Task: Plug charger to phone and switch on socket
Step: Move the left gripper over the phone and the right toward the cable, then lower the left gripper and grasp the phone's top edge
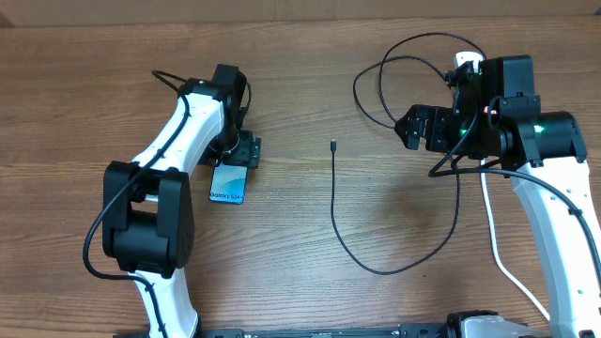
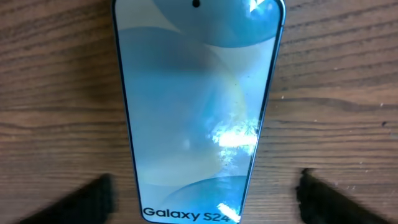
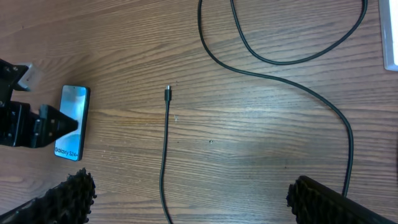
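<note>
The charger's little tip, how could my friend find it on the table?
Look at the middle of the wooden table. A thin black cable runs up there and stops at the small connector tip, a little way from the blue-screened phone. Unlike the thick white cord, it is thin, black and touches nothing.

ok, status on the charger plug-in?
Left gripper open, straddling phone. Right gripper open, holding nothing. Charger tip loose on table, apart from phone, not plugged. Nothing lies between them.
</note>
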You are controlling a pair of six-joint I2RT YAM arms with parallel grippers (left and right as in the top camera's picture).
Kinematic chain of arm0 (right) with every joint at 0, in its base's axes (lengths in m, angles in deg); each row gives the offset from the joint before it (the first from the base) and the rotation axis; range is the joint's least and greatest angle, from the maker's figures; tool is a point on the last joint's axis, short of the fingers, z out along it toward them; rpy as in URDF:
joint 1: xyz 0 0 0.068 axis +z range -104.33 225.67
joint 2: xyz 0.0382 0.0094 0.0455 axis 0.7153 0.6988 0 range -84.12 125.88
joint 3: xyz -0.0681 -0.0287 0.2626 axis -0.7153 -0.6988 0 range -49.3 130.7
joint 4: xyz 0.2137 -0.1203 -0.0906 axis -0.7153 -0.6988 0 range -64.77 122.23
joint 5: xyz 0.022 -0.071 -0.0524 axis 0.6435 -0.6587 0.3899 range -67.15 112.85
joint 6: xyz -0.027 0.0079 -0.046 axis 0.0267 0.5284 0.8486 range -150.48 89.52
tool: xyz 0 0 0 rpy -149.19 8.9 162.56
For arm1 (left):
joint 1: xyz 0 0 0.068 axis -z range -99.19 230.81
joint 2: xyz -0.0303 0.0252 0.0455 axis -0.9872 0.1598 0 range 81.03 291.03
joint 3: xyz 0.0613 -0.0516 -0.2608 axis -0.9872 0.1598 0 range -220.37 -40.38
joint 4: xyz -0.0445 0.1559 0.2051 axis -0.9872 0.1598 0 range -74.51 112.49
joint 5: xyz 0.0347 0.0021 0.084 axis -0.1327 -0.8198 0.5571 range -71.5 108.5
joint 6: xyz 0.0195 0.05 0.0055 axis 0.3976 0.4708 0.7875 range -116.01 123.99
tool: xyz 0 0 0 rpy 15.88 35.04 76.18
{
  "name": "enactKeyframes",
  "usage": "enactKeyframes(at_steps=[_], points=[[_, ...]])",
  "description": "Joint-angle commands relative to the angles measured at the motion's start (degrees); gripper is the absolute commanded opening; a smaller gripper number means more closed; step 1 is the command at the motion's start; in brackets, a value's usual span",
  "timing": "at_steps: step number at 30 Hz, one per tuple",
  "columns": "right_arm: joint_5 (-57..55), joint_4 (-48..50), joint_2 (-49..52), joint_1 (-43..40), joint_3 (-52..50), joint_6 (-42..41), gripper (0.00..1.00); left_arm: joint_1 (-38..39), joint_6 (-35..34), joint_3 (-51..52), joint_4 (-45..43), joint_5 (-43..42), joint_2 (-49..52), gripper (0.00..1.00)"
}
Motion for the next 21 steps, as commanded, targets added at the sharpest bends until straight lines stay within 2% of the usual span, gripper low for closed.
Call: enactKeyframes(at_steps=[1,3,4,12,21], points=[[-0.52,0.66,-0.09,0.22,1.46,0.09,1.0,-0.42,-0.94,0.33,0.13,-2.16,0.44,0.59],[-0.55,0.81,-0.09,0.22,1.46,0.09,1.0,-0.42,-0.94,-0.26,0.79,-3.93,0.44,0.17],[-0.52,0.81,-0.09,0.22,1.46,0.09,1.0,-0.42,-0.94,-0.63,1.18,-4.55,0.44,0.04],[-0.52,0.81,-0.09,0.22,1.46,0.09,1.0,-0.42,-3.13,-3.48,5.68,-5.33,0.44,0.04],[-0.52,0.9,-0.09,0.22,1.46,0.09,1.0,-0.42,-5.25,-3.52,4.55,-1.86,0.44,0.04]])
